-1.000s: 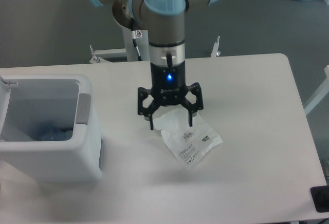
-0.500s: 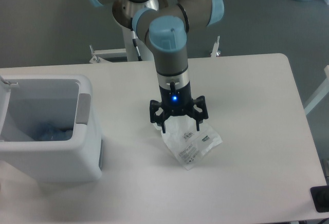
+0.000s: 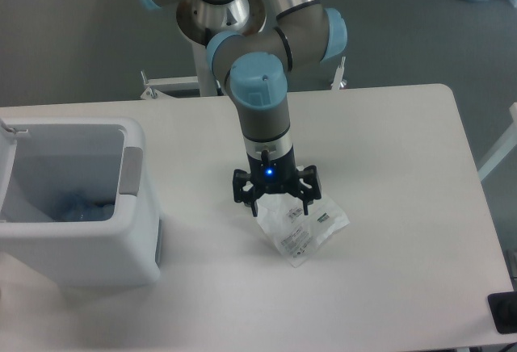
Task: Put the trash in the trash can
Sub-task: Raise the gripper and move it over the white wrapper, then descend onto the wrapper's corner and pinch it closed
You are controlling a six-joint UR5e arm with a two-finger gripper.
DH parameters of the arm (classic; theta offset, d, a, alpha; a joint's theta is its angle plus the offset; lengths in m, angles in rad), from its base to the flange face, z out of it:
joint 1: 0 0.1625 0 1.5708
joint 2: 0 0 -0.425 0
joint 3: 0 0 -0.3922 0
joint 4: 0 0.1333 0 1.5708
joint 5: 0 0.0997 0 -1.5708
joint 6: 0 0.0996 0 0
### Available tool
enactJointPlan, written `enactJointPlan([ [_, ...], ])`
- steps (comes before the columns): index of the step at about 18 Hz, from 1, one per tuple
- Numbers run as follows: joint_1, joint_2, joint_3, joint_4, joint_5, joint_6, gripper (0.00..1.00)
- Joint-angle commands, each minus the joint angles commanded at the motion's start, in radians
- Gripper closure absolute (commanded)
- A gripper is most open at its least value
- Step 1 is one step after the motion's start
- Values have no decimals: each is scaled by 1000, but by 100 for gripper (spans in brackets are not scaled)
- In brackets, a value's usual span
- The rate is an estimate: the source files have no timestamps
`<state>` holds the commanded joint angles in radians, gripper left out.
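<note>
A flat white-translucent pouch [image 3: 303,227] with a small printed label lies on the white table, right of centre. My gripper [image 3: 275,208] is still well above the pouch's upper left end, its black fingers open. The white boxy trash can [image 3: 133,243] stands at the table's left, with a grey tab on its right wall. Inside it, at the bottom, lies something bluish [image 3: 81,207], likely the bottle; I cannot make out its shape.
The table's [image 3: 388,287] right edge runs near x 600. A black object [image 3: 504,312] sits off the lower right corner. The arm's base column [image 3: 206,65] rises behind the table's far edge.
The gripper has come down over the pouch but is still well above its upper left end. The pouch and the trash can have not moved.
</note>
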<state>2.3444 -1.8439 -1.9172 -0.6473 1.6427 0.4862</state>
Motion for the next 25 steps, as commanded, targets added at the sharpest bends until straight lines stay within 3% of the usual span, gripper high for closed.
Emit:
enactJointPlan([
  [8, -53, 54, -120, 0, 65, 19, 0],
  [20, -71, 32, -155, 2, 114, 8, 0],
  [25, -74, -1, -152, 3, 154, 11, 0],
])
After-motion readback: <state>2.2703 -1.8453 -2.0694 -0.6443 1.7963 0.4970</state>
